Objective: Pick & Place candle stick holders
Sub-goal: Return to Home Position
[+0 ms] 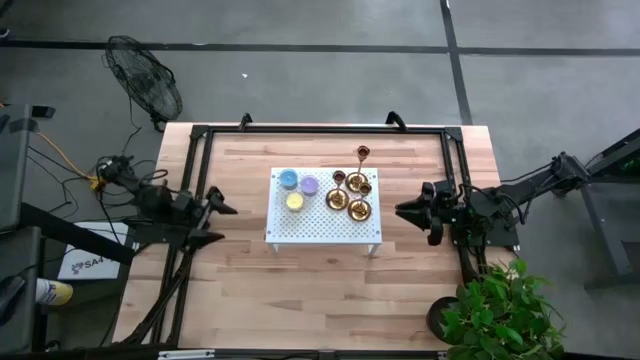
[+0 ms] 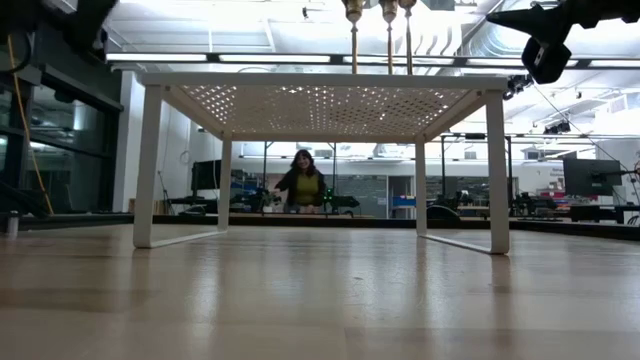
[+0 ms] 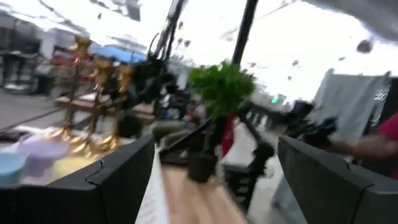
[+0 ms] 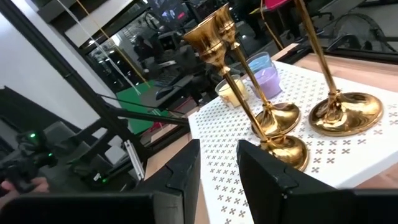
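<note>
1. The left gripper (image 1: 221,222) is seen at the shelf's 9 o'clock, clear of its edge, with fingers spread wide and nothing held.
2. The white shelf (image 1: 320,228) is set mid-table, with three candles (image 1: 296,201) grouped at its 10 o'clock.
3. Three candle stick holders (image 1: 358,209) are stood upright toward the shelf's 2 o'clock. In the low view their bases are hidden by the shelf top.
4. The right gripper (image 1: 402,210) is seen at 3 o'clock, apart from the shelf, with a narrow gap between its fingers and nothing gripped.
5. Bare tabletop (image 1: 300,300) is seen open toward 6 o'clock.
</note>
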### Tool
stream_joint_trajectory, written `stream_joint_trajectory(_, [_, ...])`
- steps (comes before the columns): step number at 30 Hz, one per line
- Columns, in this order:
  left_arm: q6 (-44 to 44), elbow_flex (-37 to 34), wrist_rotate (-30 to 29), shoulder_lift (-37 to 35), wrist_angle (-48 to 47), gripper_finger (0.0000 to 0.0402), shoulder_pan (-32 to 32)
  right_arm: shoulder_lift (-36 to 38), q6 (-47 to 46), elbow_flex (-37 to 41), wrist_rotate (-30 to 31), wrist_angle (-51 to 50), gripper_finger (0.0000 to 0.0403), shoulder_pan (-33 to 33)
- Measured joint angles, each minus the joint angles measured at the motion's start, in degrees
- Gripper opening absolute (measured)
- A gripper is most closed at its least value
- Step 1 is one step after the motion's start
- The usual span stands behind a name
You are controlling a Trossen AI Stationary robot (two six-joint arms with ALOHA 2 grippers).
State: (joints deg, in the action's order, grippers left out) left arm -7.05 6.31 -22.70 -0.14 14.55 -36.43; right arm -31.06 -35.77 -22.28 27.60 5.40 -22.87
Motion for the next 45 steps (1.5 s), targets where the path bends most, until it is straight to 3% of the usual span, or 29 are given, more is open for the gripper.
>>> stream_joint_trajectory(5, [-1.2, -0.2, 6.5, 0.5, 0.1, 0.0335, 4.4, -0.1, 0.9, 0.0, -1.3, -0.1, 0.0101, 0.0])
stream_joint_trajectory(13, [-5.7, -3.9, 10.3, 0.4, 0.9, 0.0335, 10.8, -3.2, 8.3, 0.0, -1.2, 6.1, 0.0101, 0.0])
stream_joint_trajectory(22, [-6.5, -5.1, 12.8, 0.5, 2.1, 0.0335, 18.2, -10.6, 15.4, 10.1, -3.6, 39.2, 0.0101, 0.9])
stream_joint_trajectory(29, [-7.8, -5.1, 17.9, 0.5, 1.8, 0.0335, 23.1, -7.1, 13.1, 19.0, -7.8, 47.7, 0.0101, 3.6])
stream_joint_trajectory(32, [-8.1, -5.2, 18.1, 0.5, 1.4, 0.0335, 24.9, -2.5, 12.2, 21.7, -8.2, 45.8, 0.0102, 5.2])
stream_joint_trajectory(45, [-9.8, -5.2, 23.7, 0.5, -0.6, 0.0335, 29.8, 25.2, 12.7, 21.3, -9.5, 11.4, 0.0102, 9.1])
